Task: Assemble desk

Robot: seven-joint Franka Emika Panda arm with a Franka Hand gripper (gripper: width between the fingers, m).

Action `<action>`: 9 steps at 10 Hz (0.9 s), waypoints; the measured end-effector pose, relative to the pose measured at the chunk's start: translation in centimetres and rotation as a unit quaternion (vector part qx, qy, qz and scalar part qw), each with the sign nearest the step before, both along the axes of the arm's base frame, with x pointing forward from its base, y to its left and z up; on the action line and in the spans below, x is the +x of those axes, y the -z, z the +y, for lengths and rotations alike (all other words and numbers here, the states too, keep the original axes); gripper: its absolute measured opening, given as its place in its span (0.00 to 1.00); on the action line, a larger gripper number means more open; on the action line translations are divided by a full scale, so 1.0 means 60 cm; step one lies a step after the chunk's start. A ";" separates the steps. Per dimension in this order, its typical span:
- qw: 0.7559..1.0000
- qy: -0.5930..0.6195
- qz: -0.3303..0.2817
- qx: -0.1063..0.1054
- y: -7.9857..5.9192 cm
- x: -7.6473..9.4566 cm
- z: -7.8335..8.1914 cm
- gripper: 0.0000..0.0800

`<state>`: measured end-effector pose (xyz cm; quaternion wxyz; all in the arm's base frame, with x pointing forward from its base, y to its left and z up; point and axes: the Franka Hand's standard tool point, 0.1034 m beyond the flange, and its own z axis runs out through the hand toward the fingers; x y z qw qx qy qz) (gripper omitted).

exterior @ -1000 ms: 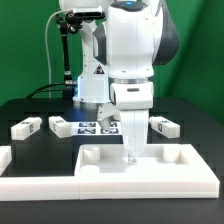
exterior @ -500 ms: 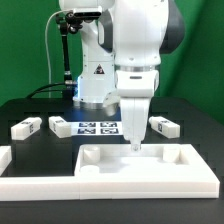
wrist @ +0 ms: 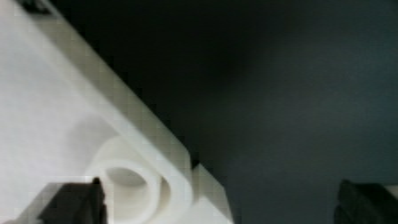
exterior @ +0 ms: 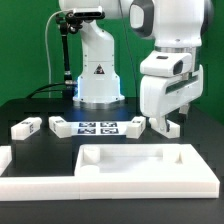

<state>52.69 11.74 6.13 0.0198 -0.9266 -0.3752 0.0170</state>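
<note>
1. Gripper (exterior: 167, 124): my jaws are spread wide and pinch nothing. In the wrist view both dark fingertips (wrist: 68, 200) sit far apart.
2. Gripper pos.: low, near the table (exterior: 20, 108), at the exterior view's right, behind the desk top's far right corner.
3. Desk top (exterior: 140, 172): lies flat at front centre, raised rim up, apart from my fingers.
4. Leg A (exterior: 25, 127) and leg B (exterior: 60, 126): lie loose at the exterior view's left of the marker board (exterior: 98, 127).
5. Leg C (exterior: 135, 123): between the marker board and my gripper.
6. Wrist view: white part w/ round recess (wrist: 128, 182) below me; can't tell which part.
</note>
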 end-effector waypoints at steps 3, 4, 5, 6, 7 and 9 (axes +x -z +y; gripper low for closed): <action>0.992 0.126 0.005 -0.002 0.000 -0.002 0.008 0.81; 0.987 0.158 0.006 -0.005 -0.001 -0.020 0.030 0.81; 0.985 0.173 0.015 -0.009 0.002 -0.049 0.051 0.81; 0.987 0.155 0.027 -0.015 0.004 -0.053 0.049 0.81; 0.987 0.158 0.023 -0.013 0.003 -0.044 0.047 0.81; 0.977 0.192 0.080 -0.047 0.008 -0.065 0.062 0.81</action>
